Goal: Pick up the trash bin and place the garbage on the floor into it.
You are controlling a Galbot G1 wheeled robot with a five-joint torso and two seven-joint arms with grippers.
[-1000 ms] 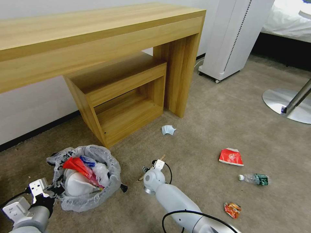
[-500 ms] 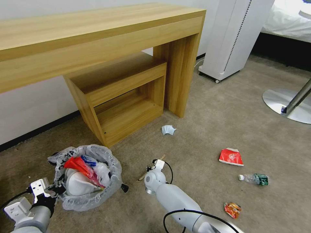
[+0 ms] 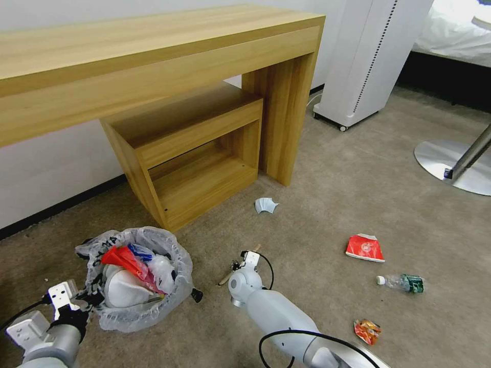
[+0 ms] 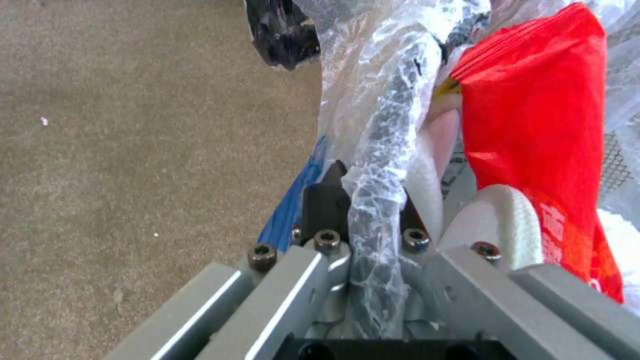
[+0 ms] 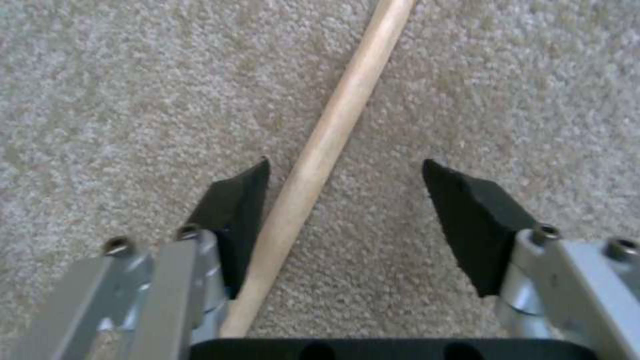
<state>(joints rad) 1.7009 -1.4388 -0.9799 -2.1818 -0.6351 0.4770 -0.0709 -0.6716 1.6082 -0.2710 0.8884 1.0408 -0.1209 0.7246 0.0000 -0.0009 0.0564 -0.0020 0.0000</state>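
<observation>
Stick lined up off-centre, bin hanging by its liner

Your floor carries the loose litter here. The trash bin hangs near the foot of the wooden desk, already holding a white slipper and a red wrapper. Your left gripper is clamped on the bin's rim and bag liner; if the thin plastic slips or tears, the bin could tilt and spill. The red carton, clear bottle, orange packet and pale mask lie well apart, out toward the open carpet. Your right gripper stands spread over the wooden stick, which lies against one finger, far from the other. Closing from here may roll the stick or pinch it crooked, and it could pivot out.
</observation>
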